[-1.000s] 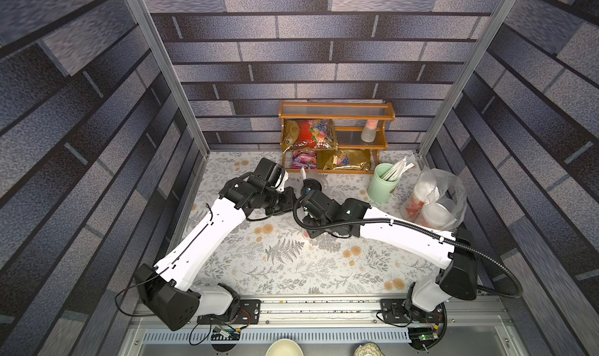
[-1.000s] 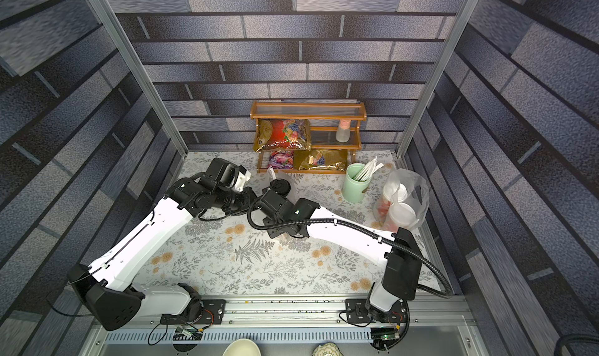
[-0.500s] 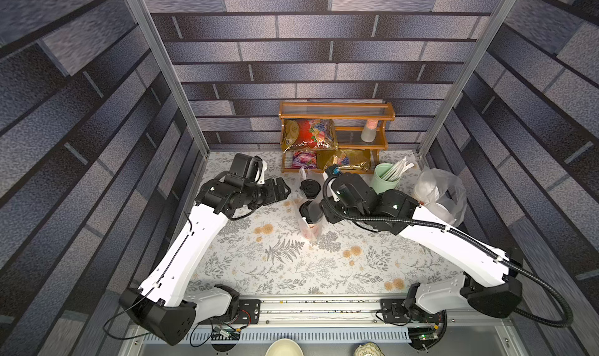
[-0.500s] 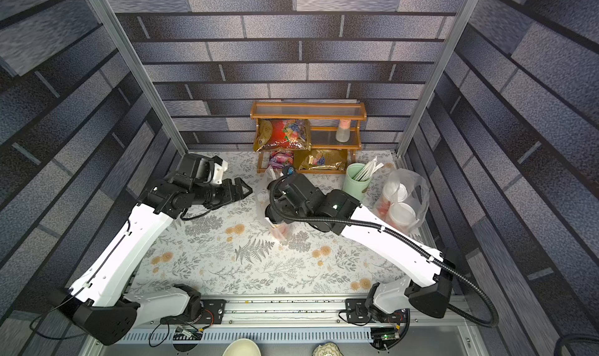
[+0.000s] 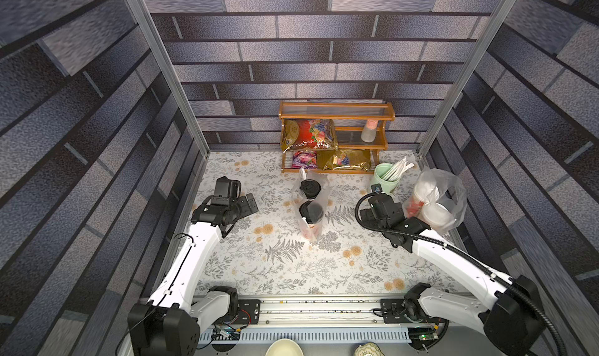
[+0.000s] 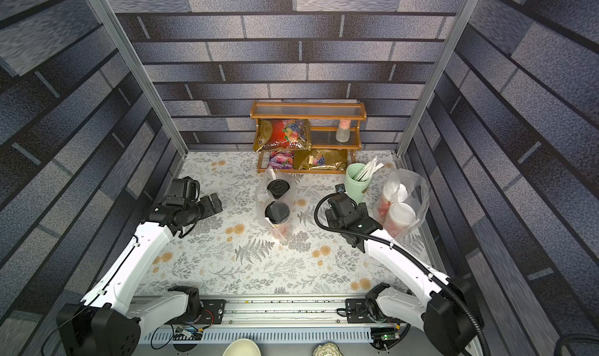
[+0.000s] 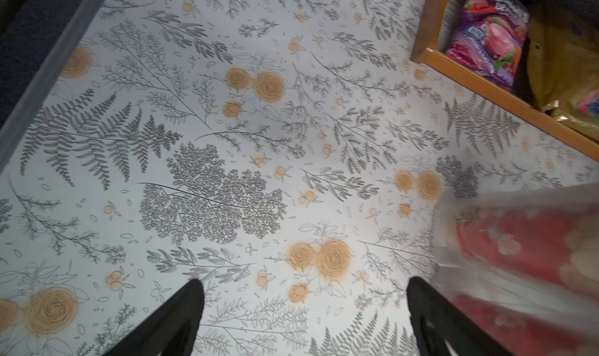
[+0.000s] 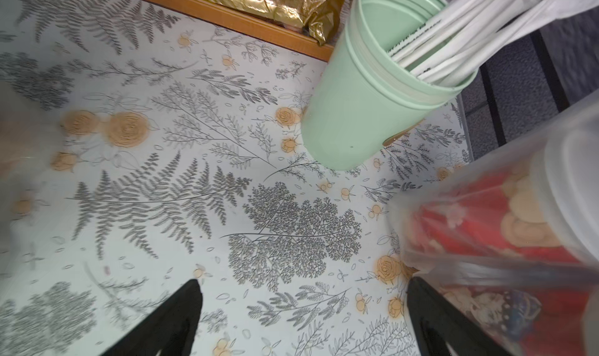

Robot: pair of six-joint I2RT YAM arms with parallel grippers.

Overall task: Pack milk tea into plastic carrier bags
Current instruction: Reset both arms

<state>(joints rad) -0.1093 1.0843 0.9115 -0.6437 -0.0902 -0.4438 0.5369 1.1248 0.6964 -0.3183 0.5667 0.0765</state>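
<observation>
Milk tea cups with black lids [image 5: 311,212] are seen in both top views inside a clear carrier bag [image 5: 324,189] at the middle of the table [image 5: 278,267]; the white-lidded cups [image 5: 436,216] are bagged at its right edge. In the left wrist view the left gripper [image 7: 304,289] is spread wide and empty. In the right wrist view the right gripper [image 8: 301,289] is equally wide and empty beside those bagged cups.

Red pale-flowered cups [image 7: 512,241], black lids [image 5: 311,211]; floral tablecloth [image 5: 282,260].

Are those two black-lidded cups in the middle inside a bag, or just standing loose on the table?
Inside: in both top views a clear plastic bag wraps around the upright black-lidded cups.
</observation>
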